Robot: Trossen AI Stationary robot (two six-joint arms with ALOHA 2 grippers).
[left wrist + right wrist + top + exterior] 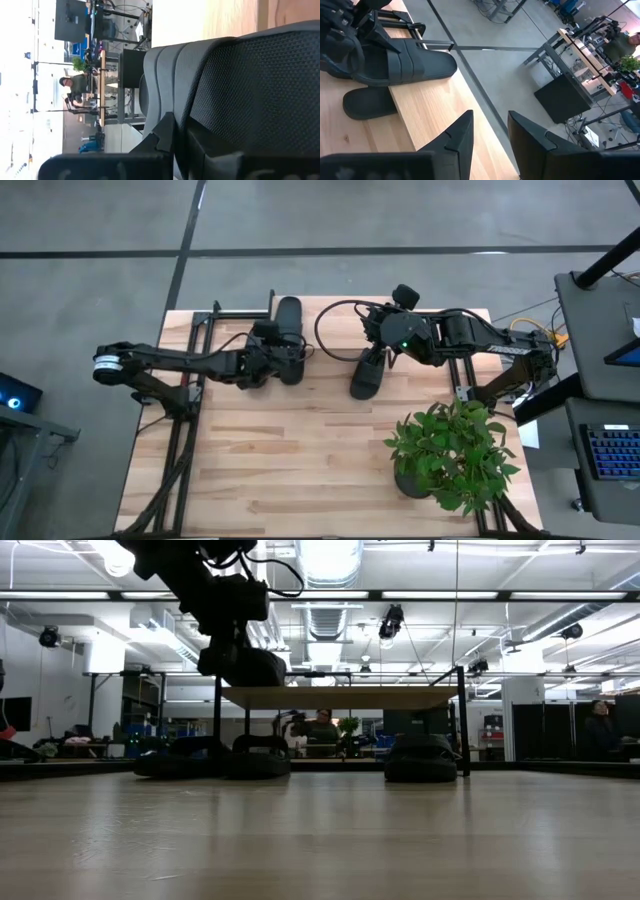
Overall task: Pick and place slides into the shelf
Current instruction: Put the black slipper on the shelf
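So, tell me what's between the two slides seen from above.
In the high view, only the shelf's wooden board, bare table and a black cable loop lie between the left slide and the right slide.

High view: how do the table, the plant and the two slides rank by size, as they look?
1. Table.
2. Plant.
3. Left slide and right slide: alike; the left one is lifted nearer the camera, so unranked.
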